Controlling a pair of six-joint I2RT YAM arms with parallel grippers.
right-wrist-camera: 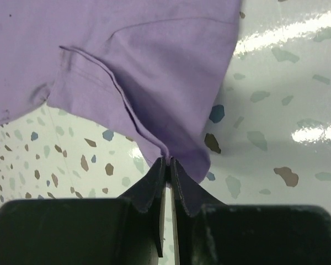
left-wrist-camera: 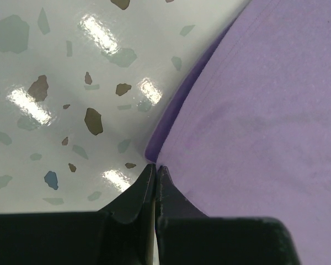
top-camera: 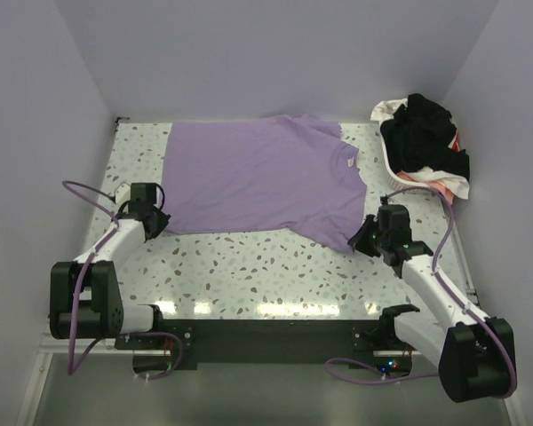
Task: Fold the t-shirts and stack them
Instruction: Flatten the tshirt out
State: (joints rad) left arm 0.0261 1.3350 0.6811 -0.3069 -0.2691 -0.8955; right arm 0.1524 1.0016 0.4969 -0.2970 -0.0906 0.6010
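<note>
Now my left gripper (top-camera: 156,218) and right gripper (top-camera: 365,238) are each pinched shut on a near corner of the one soft lilac t-shirt (top-camera: 258,177). It lies spread across the far half of the glossy speckled table (top-camera: 249,266). One crumpled heap of shirts (top-camera: 426,133) fills its far-right corner.

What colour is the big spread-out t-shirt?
The t-shirt is plain lilac purple, best seen from the top external view.

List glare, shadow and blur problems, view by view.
Top external: sharp, even light, glare streaks along the near table edge. Left wrist: bright glare patches on the table, a dark shadow under the lilac t-shirt hem, left tool underexposed. Right wrist: glare upper right, right tool likewise dark.
</note>
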